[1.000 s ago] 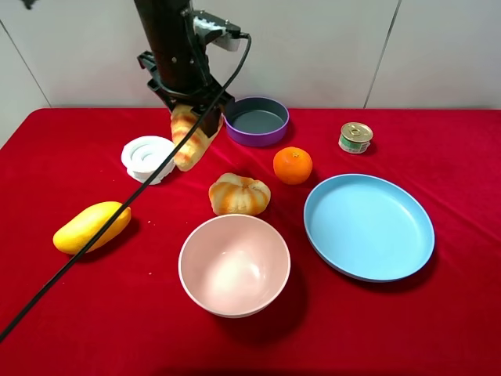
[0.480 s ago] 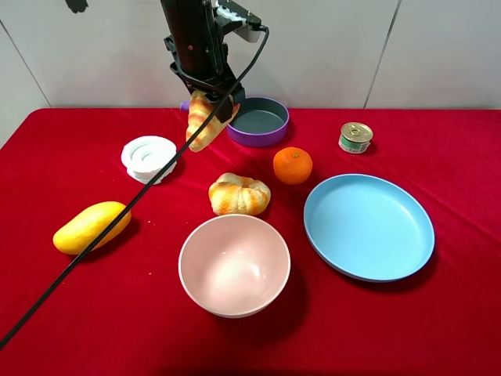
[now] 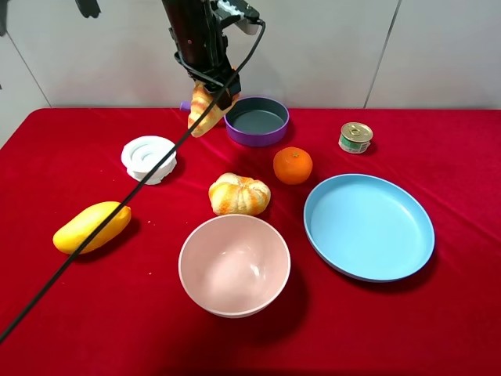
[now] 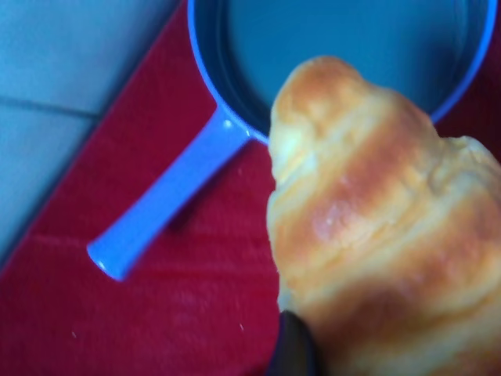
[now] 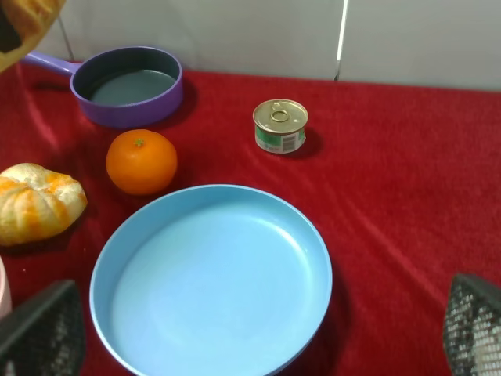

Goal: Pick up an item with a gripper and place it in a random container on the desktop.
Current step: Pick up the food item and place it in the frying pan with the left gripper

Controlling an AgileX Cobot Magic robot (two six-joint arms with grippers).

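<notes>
My left gripper (image 3: 210, 88) is shut on the golden-brown croissant (image 3: 203, 112) and holds it in the air just left of the purple pan (image 3: 257, 121), above the pan's handle (image 3: 185, 105). In the left wrist view the croissant (image 4: 376, 235) hangs over the pan's near rim (image 4: 235, 117) and beside the handle (image 4: 156, 211); one dark fingertip (image 4: 291, 352) shows under it. The pan holds nothing. My right gripper (image 5: 258, 313) is open and empty in front of the blue plate (image 5: 211, 274); it does not show in the exterior high view. The right wrist view also shows the pan (image 5: 125, 86) and the croissant's tip (image 5: 27, 19).
On the red cloth lie a knotted bread roll (image 3: 239, 194), an orange (image 3: 293, 165), a pink bowl (image 3: 234, 265), a wide blue plate (image 3: 368, 227), a tin can (image 3: 355, 138), a mango (image 3: 91, 226) and a white round object (image 3: 149, 158). A black cable (image 3: 117, 211) trails across the left.
My left gripper has carried the croissant towards the back right, from beside the white round object to the pan's left edge. Nothing else has moved.
</notes>
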